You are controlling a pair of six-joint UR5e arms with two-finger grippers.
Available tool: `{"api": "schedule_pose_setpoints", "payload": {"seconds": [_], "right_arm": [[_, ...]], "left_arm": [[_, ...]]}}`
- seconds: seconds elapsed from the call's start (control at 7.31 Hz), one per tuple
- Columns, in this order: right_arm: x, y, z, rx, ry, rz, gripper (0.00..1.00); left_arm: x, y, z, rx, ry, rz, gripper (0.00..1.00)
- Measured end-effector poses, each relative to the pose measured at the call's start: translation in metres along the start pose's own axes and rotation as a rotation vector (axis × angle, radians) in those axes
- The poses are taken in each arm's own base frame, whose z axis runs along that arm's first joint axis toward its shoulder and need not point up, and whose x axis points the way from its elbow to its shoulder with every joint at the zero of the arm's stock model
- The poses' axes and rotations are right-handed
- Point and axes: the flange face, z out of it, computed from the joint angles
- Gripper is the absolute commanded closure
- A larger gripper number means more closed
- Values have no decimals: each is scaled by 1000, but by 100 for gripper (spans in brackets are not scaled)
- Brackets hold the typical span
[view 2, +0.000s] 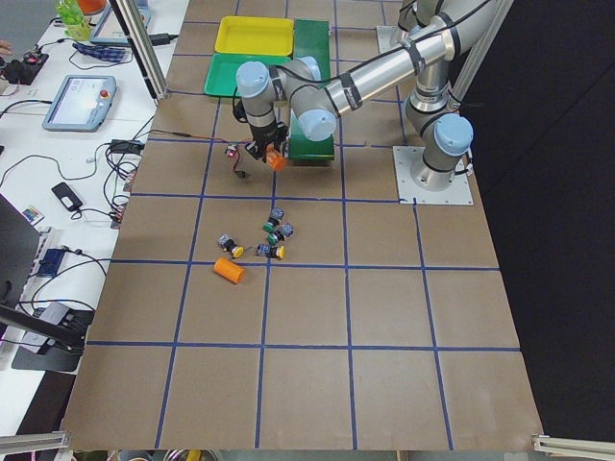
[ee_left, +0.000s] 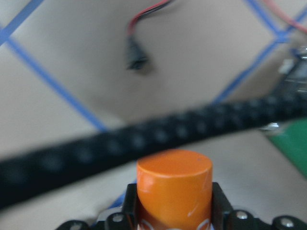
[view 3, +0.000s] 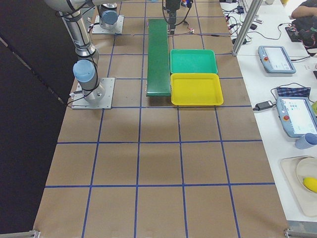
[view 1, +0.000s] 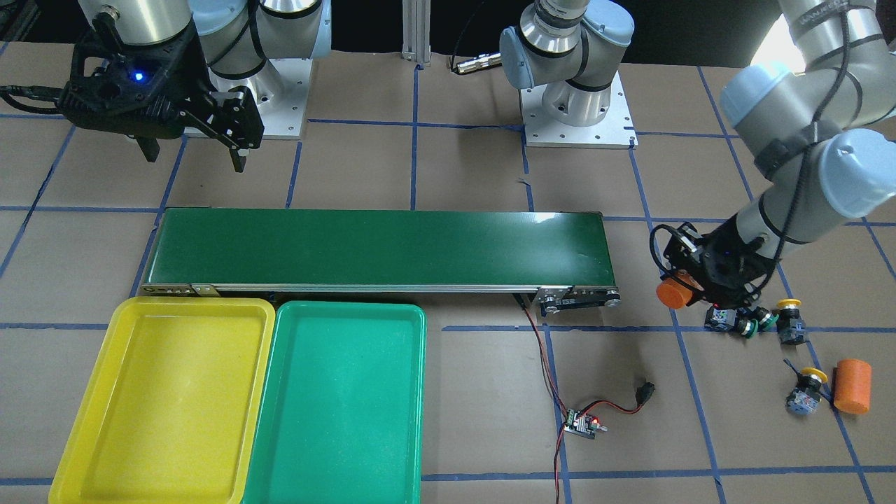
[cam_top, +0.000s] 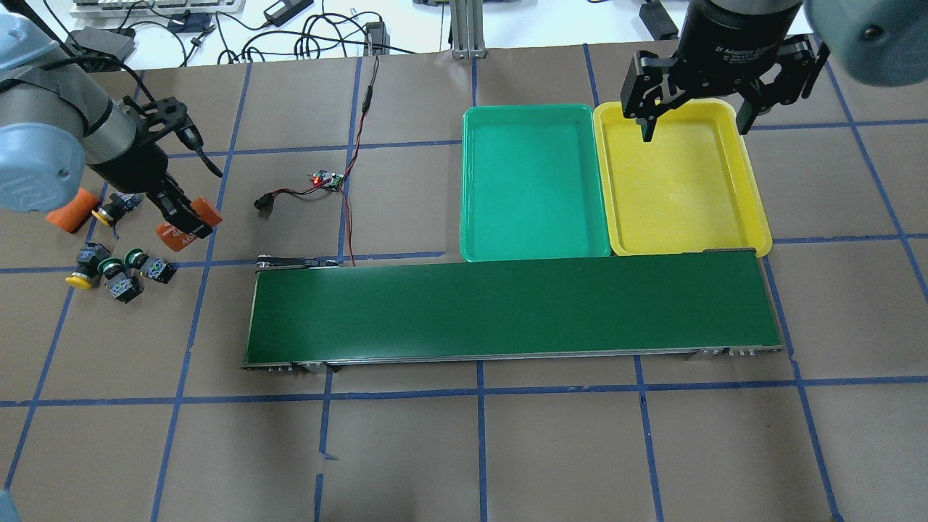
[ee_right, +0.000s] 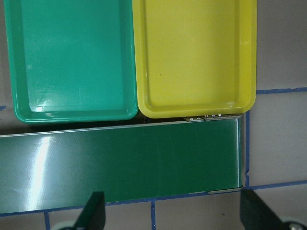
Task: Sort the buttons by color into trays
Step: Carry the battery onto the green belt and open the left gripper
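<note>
L gripper [view 1: 689, 289] was clamped on an orange cylinder [view 1: 674, 294], pinching its sides, by the conveyor's [view 1: 378, 245] end. R gripper [cam_top: 694, 129] hung over the yellow tray [cam_top: 681, 181], fingers [ee_right: 93, 213] spread wide, gripping nothing. All four buttons [view 1: 791, 323] lay on the table [view 1: 490, 175] near L gripper, well apart from the yellow & green tray [cam_top: 533, 181].

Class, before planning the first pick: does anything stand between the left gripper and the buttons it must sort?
Yes: the left gripper is shut on an orange cylinder, which fills its jaws. The buttons lie uncovered on the table near it, with a second orange cylinder next to one yellow-capped button.
</note>
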Motion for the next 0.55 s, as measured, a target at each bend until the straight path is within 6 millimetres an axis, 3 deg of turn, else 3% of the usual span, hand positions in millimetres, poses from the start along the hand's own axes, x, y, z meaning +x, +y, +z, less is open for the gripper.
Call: {"api": "schedule_pose_setpoints", "payload": {"seconds": [0.27,0.55], "right_arm": [[0,0,0,0,0,0,0],[0,0,0,0,0,-1,0]], "left_arm": [[76,-34,21,-38,5,153,100],[129,-59,43,-78,-25,271,95]]}}
